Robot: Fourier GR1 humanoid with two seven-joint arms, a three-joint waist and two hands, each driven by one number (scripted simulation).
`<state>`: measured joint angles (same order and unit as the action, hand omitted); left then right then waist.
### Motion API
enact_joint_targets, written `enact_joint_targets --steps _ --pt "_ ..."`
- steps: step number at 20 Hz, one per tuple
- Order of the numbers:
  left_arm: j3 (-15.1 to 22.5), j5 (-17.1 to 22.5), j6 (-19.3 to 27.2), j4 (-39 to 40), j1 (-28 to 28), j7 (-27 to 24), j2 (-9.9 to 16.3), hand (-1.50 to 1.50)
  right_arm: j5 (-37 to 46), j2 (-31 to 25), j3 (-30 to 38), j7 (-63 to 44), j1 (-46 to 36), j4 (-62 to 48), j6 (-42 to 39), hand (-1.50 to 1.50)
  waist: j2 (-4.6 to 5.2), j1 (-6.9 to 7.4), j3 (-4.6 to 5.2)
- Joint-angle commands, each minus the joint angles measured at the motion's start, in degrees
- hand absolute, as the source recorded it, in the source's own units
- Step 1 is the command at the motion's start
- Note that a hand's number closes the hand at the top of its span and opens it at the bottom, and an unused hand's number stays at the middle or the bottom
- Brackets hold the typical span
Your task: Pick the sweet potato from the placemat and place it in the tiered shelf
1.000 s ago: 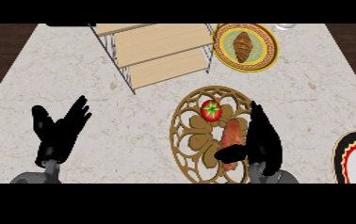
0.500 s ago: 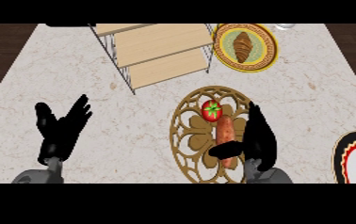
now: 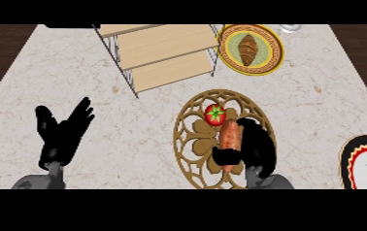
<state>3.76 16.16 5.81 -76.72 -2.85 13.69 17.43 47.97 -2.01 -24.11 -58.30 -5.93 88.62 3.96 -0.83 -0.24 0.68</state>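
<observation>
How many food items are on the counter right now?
3. A tomato and a sweet potato lie on the round placemat, the right robot hand curled round the potato. A croissant sits on the plate by the tiered shelf.

Bright, even light; faint shadows.

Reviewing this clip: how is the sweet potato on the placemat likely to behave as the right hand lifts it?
The sweet potato looks long and rounded, so it would probably roll if nudged sideways on the placemat, perhaps into the tomato beside it. It appears solid, so it likely stays stiff when lifted. The right hand curls round one side; gripped off-centre, it may tilt.
</observation>
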Motion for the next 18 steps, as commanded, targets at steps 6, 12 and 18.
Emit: enact_joint_targets --steps 6,12,18 --pt "-2.11 -0.23 -2.20 3.04 -0.57 0.00 -0.82 0.00 4.46 1.96 -7.98 -4.24 -4.15 4.39 5.35 1.50 0.80 0.17 -0.65" --pt "2.15 -2.37 -1.19 -0.05 -1.87 1.41 -2.35 0.00 -8.66 2.00 -25.69 10.32 -18.23 2.46 -5.00 1.50 1.54 5.75 -0.70" --pt "-0.30 -2.21 -0.53 0.19 -0.10 1.25 -1.22 0.00 -10.65 2.01 -29.23 3.98 -30.32 12.87 -0.19 1.50 0.57 1.50 -0.65"
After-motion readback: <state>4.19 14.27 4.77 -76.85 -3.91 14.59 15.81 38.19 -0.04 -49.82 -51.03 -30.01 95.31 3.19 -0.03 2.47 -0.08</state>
